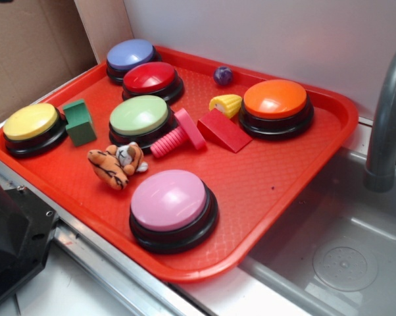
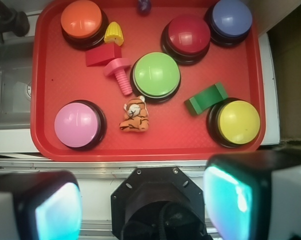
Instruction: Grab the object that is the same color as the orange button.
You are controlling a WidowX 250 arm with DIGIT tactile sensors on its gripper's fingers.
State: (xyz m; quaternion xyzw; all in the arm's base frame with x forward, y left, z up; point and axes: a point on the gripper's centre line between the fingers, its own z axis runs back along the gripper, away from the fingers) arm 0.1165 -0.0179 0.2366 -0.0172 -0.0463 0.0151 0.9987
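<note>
Here, reading the exterior view from left to right, a red tray (image 1: 303,178) sits beside a grey sink (image 1: 343,263) with a grey faucet (image 1: 385,125) at the far right. At the tray's left end stands the yellow button (image 1: 30,122), with a green block (image 1: 78,122) just beside it. Behind these are the blue button (image 1: 130,54) and the red button (image 1: 149,78), close together. The green button (image 1: 139,115) sits mid-tray, and the small plush tiger (image 1: 116,164) lies just in front of it, orange with dark stripes and a white face, close to the pink button (image 1: 169,199) on the near edge. A pink toy bolt (image 1: 178,133) rests against the green button's right side, next to a red wedge (image 1: 223,130). A yellow corn piece (image 1: 225,103) touches the orange button (image 1: 275,99), which stands toward the tray's right end, well apart from the tiger. A small purple ball (image 1: 223,76) lies near the back rim. In the wrist view the gripper (image 2: 143,207) hangs off the tray's near edge, its two fingers (image 2: 233,197) spread wide apart and holding nothing; the tiger lies free on the tray, ahead of it.
</note>
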